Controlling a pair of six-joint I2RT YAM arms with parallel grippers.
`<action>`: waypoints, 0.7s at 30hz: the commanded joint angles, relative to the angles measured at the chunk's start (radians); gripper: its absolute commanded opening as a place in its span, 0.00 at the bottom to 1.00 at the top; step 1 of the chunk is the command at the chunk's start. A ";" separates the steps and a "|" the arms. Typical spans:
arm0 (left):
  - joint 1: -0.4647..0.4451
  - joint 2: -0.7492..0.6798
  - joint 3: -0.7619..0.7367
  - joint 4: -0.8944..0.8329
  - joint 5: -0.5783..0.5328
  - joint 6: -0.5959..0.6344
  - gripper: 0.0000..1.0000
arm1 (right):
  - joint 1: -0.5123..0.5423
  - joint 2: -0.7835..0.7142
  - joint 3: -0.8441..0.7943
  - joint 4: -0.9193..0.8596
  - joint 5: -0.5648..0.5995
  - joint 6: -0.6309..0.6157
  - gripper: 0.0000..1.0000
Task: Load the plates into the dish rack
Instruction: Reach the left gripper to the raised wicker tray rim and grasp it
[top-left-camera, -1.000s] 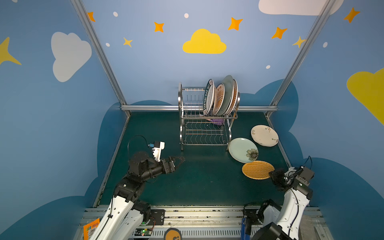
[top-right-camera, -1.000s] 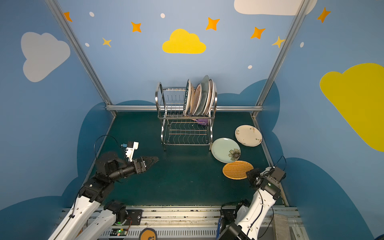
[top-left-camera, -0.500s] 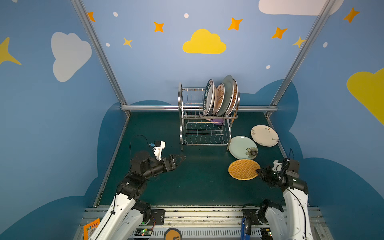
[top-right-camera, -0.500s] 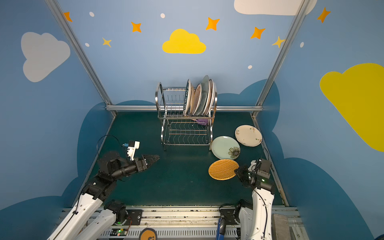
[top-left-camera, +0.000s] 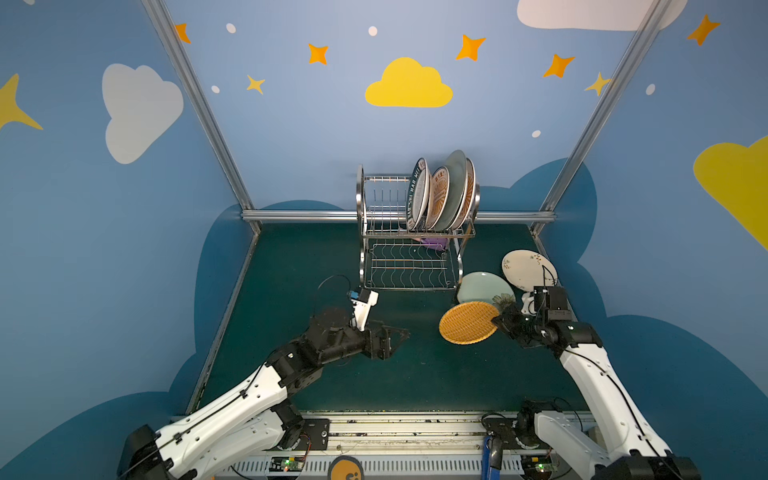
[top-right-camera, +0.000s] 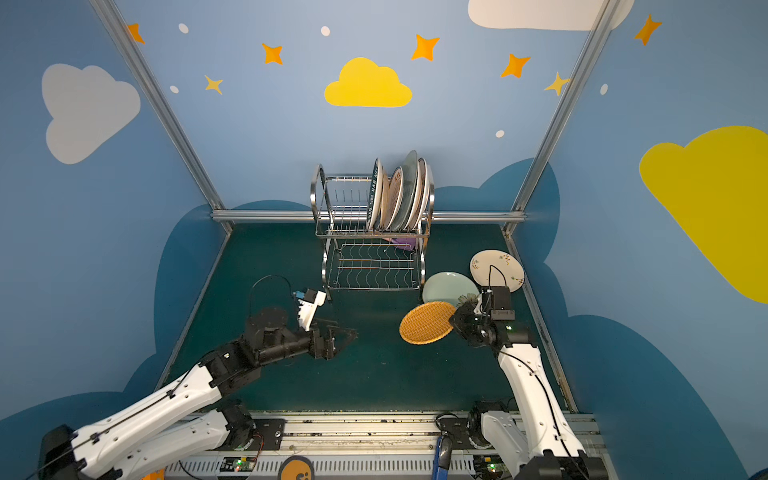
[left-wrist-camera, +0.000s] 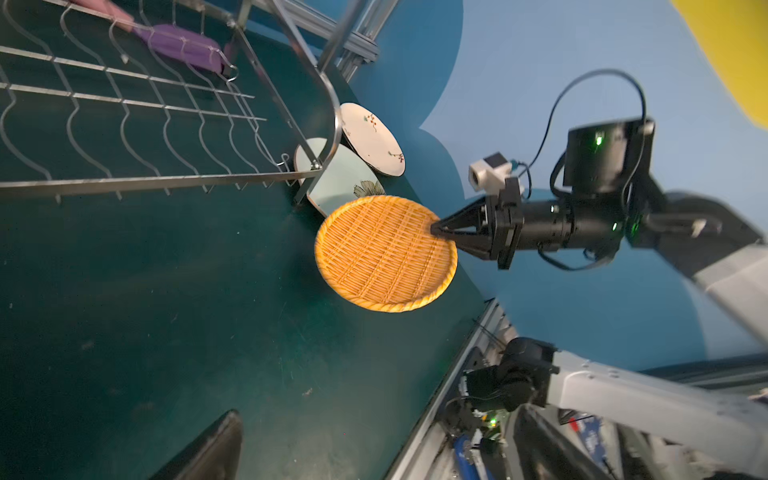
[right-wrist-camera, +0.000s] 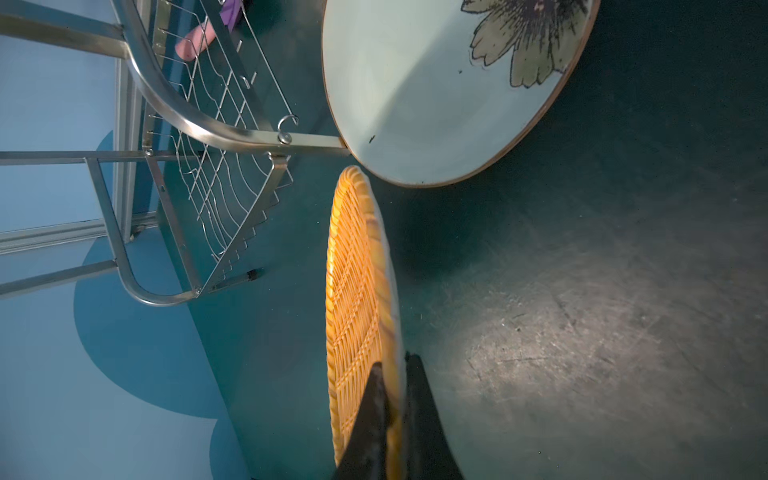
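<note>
Dark green matting (top-left-camera: 299, 266) covers the table. At its twelve o'clock edge stands the steel dish rack (top-left-camera: 409, 232). At least four plates stand on edge in the right half of the rack's upper tier. They overlap too tightly for a sure count. The black-lettered rim plate (top-left-camera: 417, 194) faces the tier's open slots.

On the wavy lower tier, a purple item (left-wrist-camera: 178, 43) lies at the far right corner. Wires partly screen it, and I cannot identify it.

Around three o'clock, the cream floral plate (top-left-camera: 524, 266) lies flat, crossed by a cable in both top views. The pale green plate (right-wrist-camera: 436, 104) sits against the rack's lower corner, its flower print half hidden in the top views.

Just nearer, the woven tan plate (left-wrist-camera: 384, 253) hangs tilted off the mat. Whether it touches the green one is unclear.

The right gripper (left-wrist-camera: 435, 229) pinches its rim, jaws clamped tight on the weave.

Near the centre, the left gripper (top-left-camera: 400, 336) hangs with jaws spread wide, holding nothing. Both fingers show in its own wrist view, cut off by the picture's edge.
</note>
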 joint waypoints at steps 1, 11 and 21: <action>-0.112 0.094 0.072 0.054 -0.195 0.280 1.00 | 0.018 0.054 0.063 0.027 0.023 0.039 0.00; -0.335 0.482 0.320 0.046 -0.340 0.793 0.99 | 0.044 0.114 0.133 -0.021 0.019 0.080 0.00; -0.384 0.768 0.610 -0.059 -0.480 0.814 0.71 | 0.088 0.103 0.158 -0.032 -0.015 0.101 0.00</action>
